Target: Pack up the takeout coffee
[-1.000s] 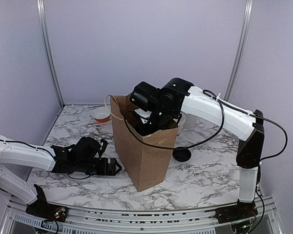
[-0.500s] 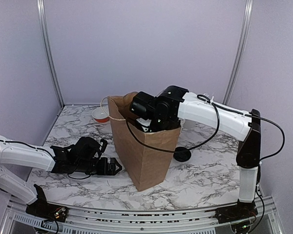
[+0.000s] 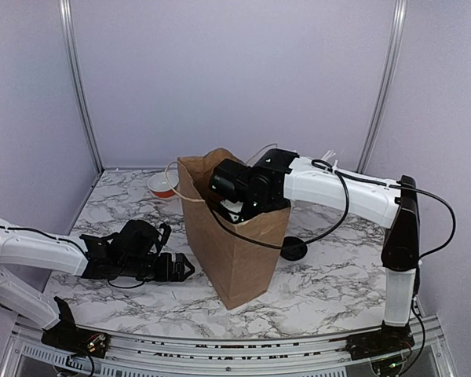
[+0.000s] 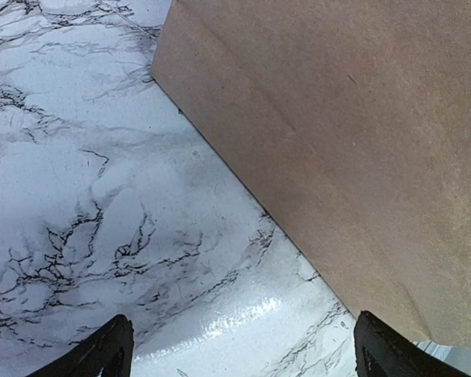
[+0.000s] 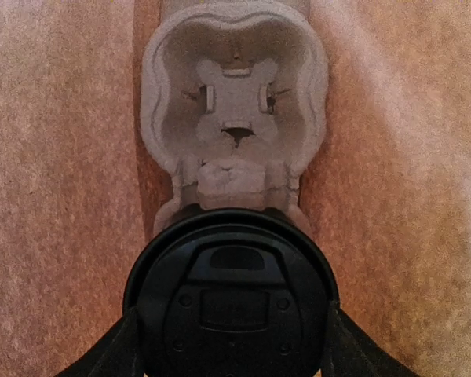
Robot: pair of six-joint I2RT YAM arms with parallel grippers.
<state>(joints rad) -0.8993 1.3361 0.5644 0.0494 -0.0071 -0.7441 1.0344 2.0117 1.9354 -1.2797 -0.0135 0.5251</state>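
Observation:
The takeout coffee (image 5: 231, 302) shows from above as a round black lid; the cup under it is hidden. My right gripper (image 5: 231, 349) is shut on it, with one finger against each side of the lid. It hangs inside the brown paper bag (image 3: 237, 253), over the near pocket of a pulp cup carrier (image 5: 234, 102) at the bag's bottom. In the top view the right wrist (image 3: 239, 188) reaches down into the bag's mouth. My left gripper (image 3: 184, 269) lies low on the table just left of the bag (image 4: 337, 141), open and holding nothing (image 4: 239, 357).
A round black object (image 3: 293, 250) lies on the marble table right of the bag. A white bowl with a red band (image 3: 162, 185) stands at the back left. The bag's walls close in tightly around the right gripper.
The right arm has gone lower into the bag with the coffee, and the bag's top has shifted a little. The left arm has stayed still.

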